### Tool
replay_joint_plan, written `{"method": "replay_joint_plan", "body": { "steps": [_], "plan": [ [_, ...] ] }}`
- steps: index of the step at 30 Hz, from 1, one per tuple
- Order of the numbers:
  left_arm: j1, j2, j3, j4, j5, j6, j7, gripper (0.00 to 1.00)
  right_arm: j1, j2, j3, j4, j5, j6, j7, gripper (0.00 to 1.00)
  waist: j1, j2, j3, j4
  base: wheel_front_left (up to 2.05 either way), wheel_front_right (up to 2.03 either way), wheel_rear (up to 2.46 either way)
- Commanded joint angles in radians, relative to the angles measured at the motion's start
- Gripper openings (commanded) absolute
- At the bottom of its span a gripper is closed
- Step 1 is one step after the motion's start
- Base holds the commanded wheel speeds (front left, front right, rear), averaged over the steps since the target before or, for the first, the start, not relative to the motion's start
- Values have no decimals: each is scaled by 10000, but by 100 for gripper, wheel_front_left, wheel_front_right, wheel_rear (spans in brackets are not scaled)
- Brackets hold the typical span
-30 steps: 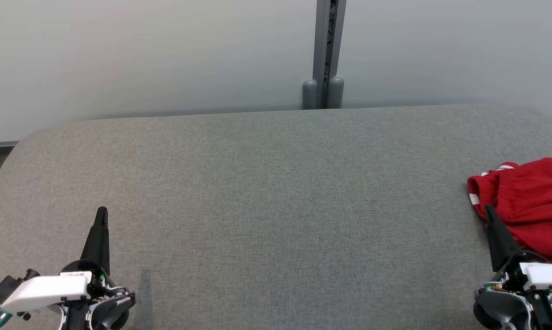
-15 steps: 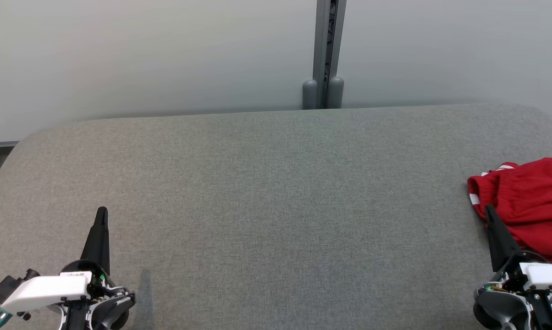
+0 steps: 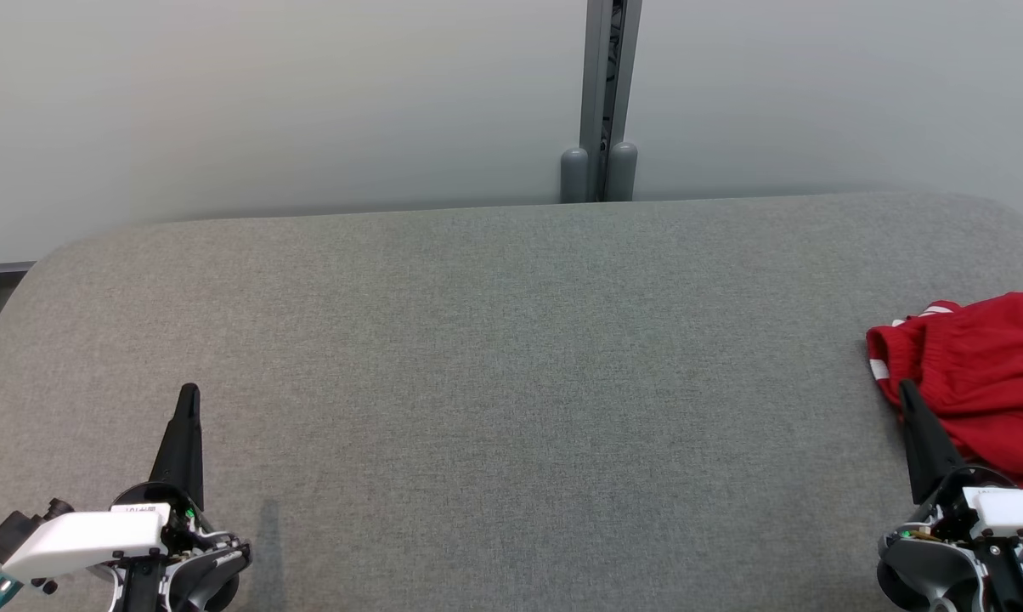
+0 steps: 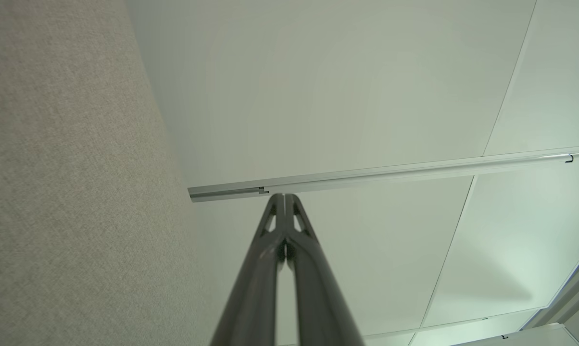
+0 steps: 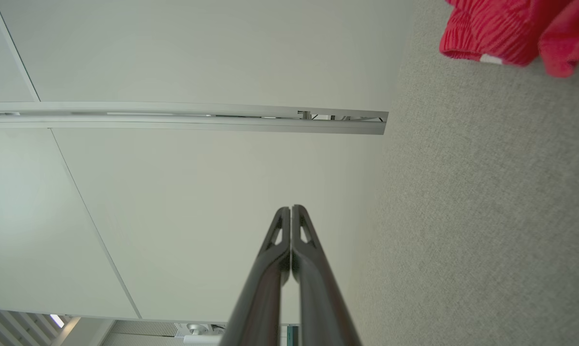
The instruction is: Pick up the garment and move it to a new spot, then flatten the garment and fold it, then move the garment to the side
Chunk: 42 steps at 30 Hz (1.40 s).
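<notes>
Head view, A asks: where is the red garment (image 3: 979,365)?

B: It lies in a crumpled heap on the grey bench (image 3: 511,382), way over at the right side. It has white stripes and a bunched, stretchy edge. The side of the picture cuts part of it off.

A: And where is the right gripper (image 3: 905,388)?

B: Down in the lower right corner, with its dark fingers pointing up the picture. From here the tip sits right in front of the garment's near left edge. I cannot tell from this view if it touches the cloth.

A: Does the right wrist view help?

B: Yes. There the garment is up in the top right corner, off to one side of the fingers. Bare grey bench shows between the cloth and the tips. The fingers point at the pale wall (image 3: 265,102), not at the garment.

A: Is that gripper holding anything?

B: No. Its two fingers are pressed tight together, with nothing between them.

A: What about the left gripper (image 3: 189,393)?

B: It is in the lower left corner, over the bench and well apart from the garment. The whole bare middle of the bench lies between them. In the left wrist view its fingers are squeezed together too, and it holds nothing.

A: What is behind the bench?

B: The pale wall, with a grey post (image 3: 609,85) running up it near the middle.
</notes>
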Motion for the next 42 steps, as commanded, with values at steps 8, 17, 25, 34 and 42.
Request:
{"method": "replay_joint_plan", "body": {
  "steps": [8,17,25,34,42],
  "plan": [
    [-125,49,42,-26,-15,-44,36,0,93,-92,-12,-38,25,4,37,0,0,0,0,0,0,0,0],
    [-125,49,42,-26,-15,-42,36,0,93,-92,-12,-38,25,4,37,0,0,0,0,0,0,0,0],
    [-125,49,41,-26,-15,-42,36,0,93,-92,-12,-38,25,4,36,0,0,0,0,0,0,0,0],
    [-125,49,41,-27,-15,-42,36,0,93,-92,-11,-38,26,4,36,0,0,0,0,0,0,0,0],
    [-125,49,41,-27,-15,-42,36,0,93,-92,-11,-38,26,4,36,0,0,0,0,0,0,0,0]
  ]
}}
